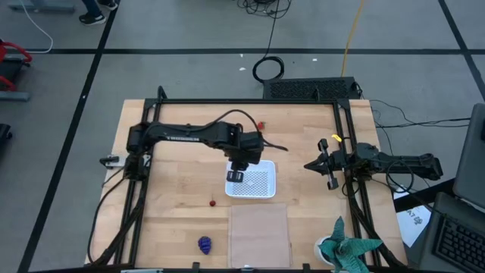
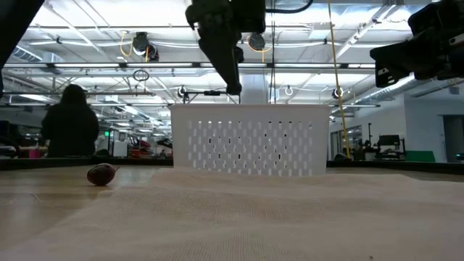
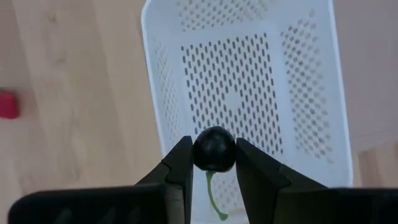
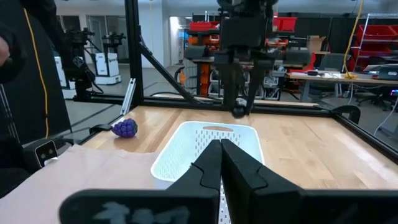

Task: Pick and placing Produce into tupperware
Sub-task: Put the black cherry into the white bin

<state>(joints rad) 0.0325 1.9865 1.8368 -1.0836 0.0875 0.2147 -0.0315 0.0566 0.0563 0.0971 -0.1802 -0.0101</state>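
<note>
1. Left gripper (image 3: pixel 214 163) poised above the near edge of the small white perforated plastic tub (image 1: pixel 252 182), fingers (image 3: pixel 178 167) clamped on a dark round glossy berry (image 3: pixel 214 149).
2. Berry pinched right between the two fingertips, one on each side, a thin green stem (image 3: pixel 212 196) trailing from it back toward the wrist.
3. Directly beyond and below the fingertips: the tub's dotted grid floor (image 3: pixel 238 84) and sloped slotted walls, resting on the pale wooden counter (image 1: pixel 178 178).
4. Seen level across the counter: left gripper (image 2: pixel 233 85) hanging clear above the tub's top rim (image 2: pixel 246 107), not touching it.
5. Off to one side of the clamped fingers in the wrist view, at the frame edge: a small red piece (image 3: pixel 8 104) lying on the counter, too cropped to identify.
6. Small red cherry (image 1: pixel 213 202) on the counter, near the tub's corner and apart from it; visible also low down as a dark red blob (image 2: pixel 101 174).
7. Purple grape bunch (image 1: pixel 204 244) well apart from the left fingers, near the counter's front edge, beside a flat pale tan rectangular panel (image 1: pixel 259 235).
8. Red strawberry (image 1: pixel 261 126) on the counter behind the left arm.
9. Right gripper (image 1: pixel 322 165) waiting at the counter's right side, well apart from the tub, fingers (image 4: pixel 208 163) pressed together on nothing.
</note>
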